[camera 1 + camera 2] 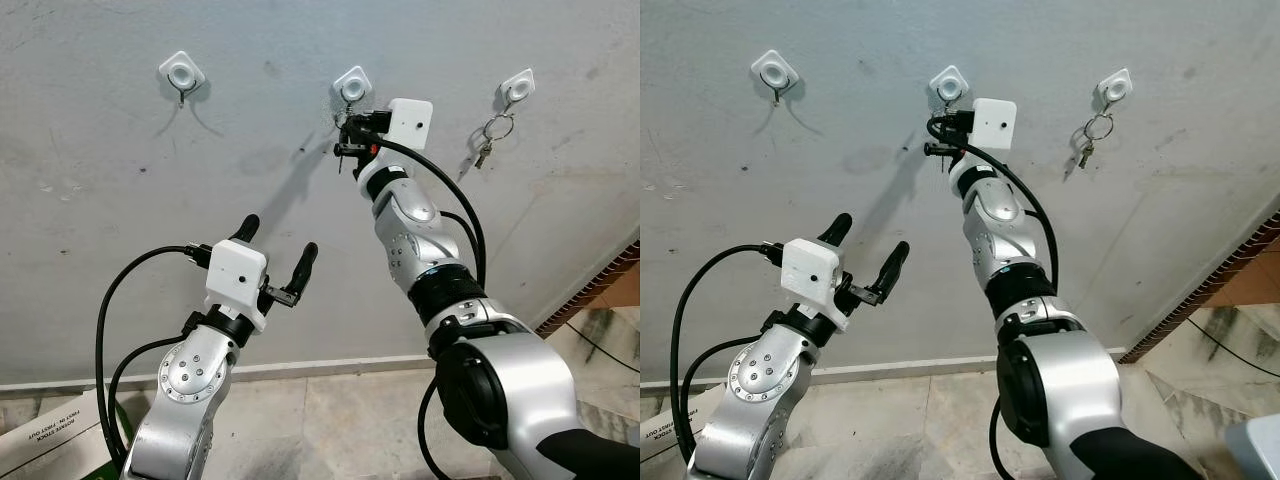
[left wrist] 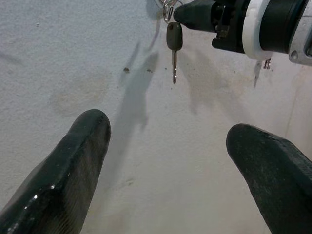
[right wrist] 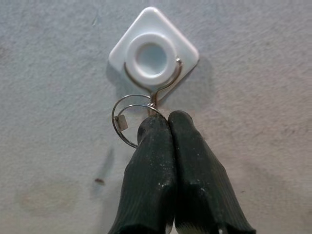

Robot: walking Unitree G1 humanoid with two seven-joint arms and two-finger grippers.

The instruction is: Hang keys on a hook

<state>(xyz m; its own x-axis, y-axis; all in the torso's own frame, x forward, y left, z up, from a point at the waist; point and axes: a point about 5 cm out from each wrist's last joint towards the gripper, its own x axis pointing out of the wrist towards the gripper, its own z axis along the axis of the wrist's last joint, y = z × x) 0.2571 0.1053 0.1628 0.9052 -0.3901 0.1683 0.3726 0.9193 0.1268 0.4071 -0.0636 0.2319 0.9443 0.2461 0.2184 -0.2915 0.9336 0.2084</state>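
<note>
In the left eye view you face a grey plaster wall (image 1: 100, 130) with three white diamond-shaped hooks in a row: the left hook (image 1: 181, 73) bare, the middle hook (image 1: 351, 84), and the right hook (image 1: 516, 89) carrying another key bunch (image 1: 490, 138) on a ring. Your right gripper (image 1: 347, 134) is raised against the wall just below the middle hook, a black cable looping down from its white wrist block. Your left gripper (image 1: 279, 247) hangs lower and to the left, well apart from the wall hooks, its fingers spread wide and grasping nothing. A floor strip and a cardboard box (image 1: 40, 440) sit at the lower left.

In the left wrist view you see the key (image 2: 174, 48), dark-headed with a slim metal blade, hanging straight down from its ring beside the tips of the right arm's fingers.

In the right wrist view your right fingers (image 3: 156, 165) are pressed together, clenched on the wire key ring (image 3: 126, 120), which sits touching the stem of the middle hook's metal wire. You cannot tell whether the ring is already over the hook.
</note>
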